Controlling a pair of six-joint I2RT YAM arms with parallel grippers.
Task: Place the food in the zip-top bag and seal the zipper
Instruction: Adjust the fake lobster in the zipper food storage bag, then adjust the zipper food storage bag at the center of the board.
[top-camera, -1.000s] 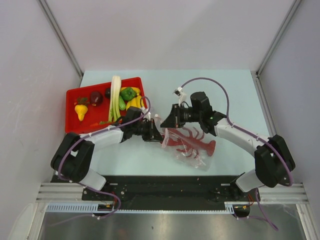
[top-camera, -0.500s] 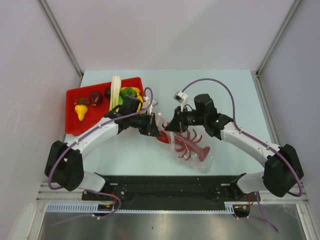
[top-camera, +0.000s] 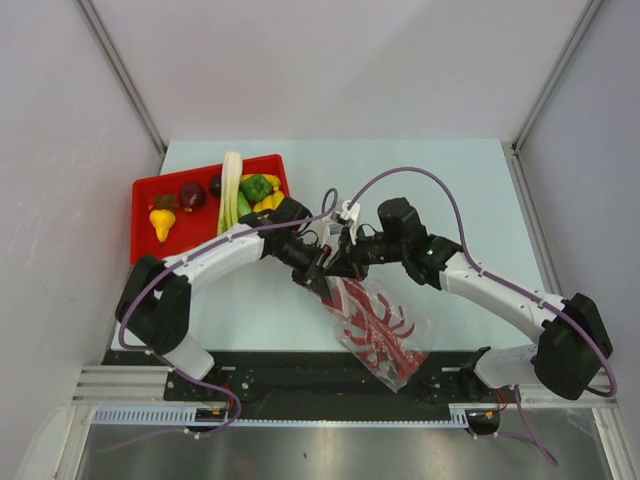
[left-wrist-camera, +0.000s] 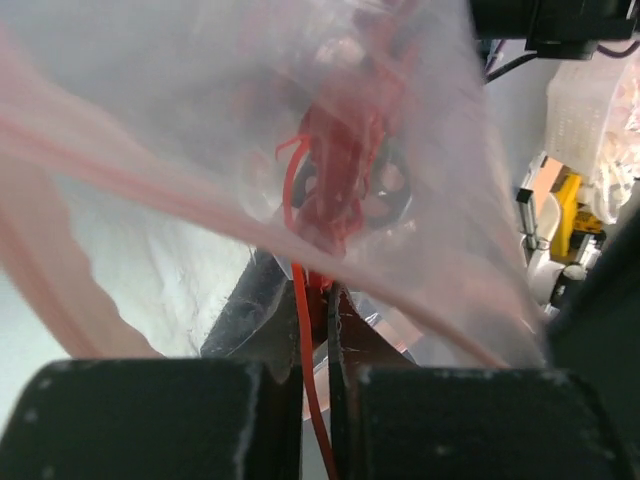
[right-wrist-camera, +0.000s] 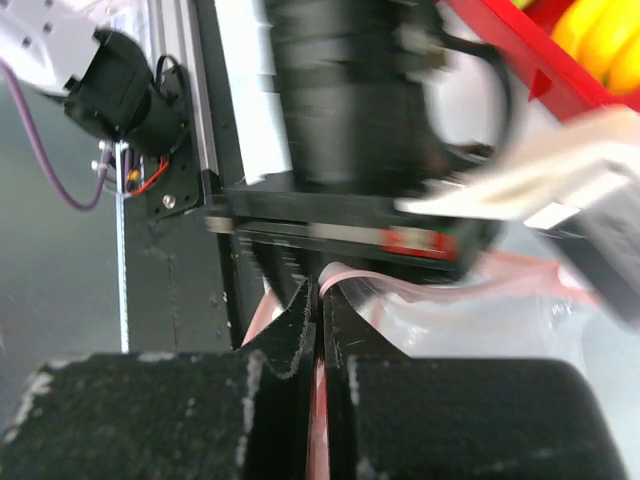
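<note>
Moved: compared with a second ago, the crinkly clear plastic zip-top bag is now trailing toward the lower centre of the top view instead of lying out to the right. My two claws are meeting closer together at mid-frame.
Left claw: the fingers are pressing almost fully together, pinching the end of the red toy lobster at the bag's mouth, and a thin red strand is running down between them.
Right claw: the fingers are squeezing shut, with barely a slit left, on the thin pinkish-red zipper strip of the same mouth.
Bag: its mouth is sitting between my claws at the centre of the top view, and its body is sloping away to the lower right over the pale blue-green tabletop.
Red toy lobster: it is already lying inside the bag, with its near end still up at the mouth.
Red plastic tray: at the upper left it is holding the yellow pear, dark maroon round fruit, white-green leek, green bell pepper and yellow bananas, none of them bagged yet.
Handling: I am judging the film to be light, floppy and slippery, so it is probably sagging shut wherever I am not holding it. The strip looks like the stiffest part.
Hold: I am favouring a grip on the strip, with my claws close together at the mouth.
</note>
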